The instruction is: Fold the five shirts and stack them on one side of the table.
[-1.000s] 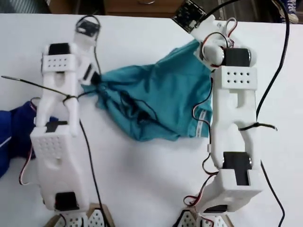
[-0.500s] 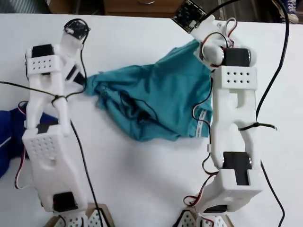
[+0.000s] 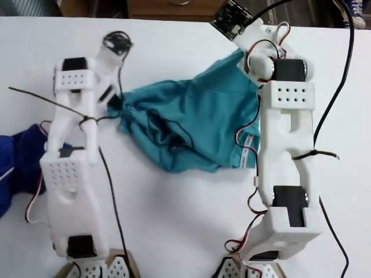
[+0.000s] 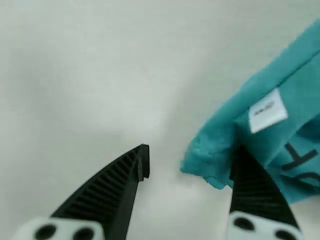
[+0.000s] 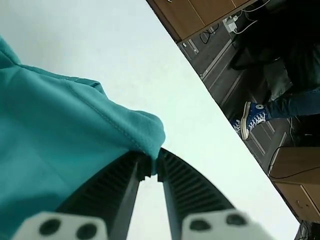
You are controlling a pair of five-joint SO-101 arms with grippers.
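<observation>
Lying crumpled across the middle of the white table, the teal shirt spans the gap between the two arms. Its far right corner rises toward the table's far edge.

The right gripper pinches that corner, its jaws closed almost tip to tip on the folded hem, close to the far edge. Beyond that edge lie dark floor and wooden cabinets.

The left gripper is at the shirt's left end with its jaws spread wide and nothing gripped. One finger is over bare table and the other is against the cloth, with the shirt's bunched edge between them. A white label shows on the fabric just beyond.

A blue shirt lies heaped at the table's left edge, beside the left arm and partly under it, and runs out of the high view.

Bare tabletop lies in front of the teal shirt, between the arms and toward the near edge. More lies along the far left and to the right of the right arm, where a black cable crosses it.
</observation>
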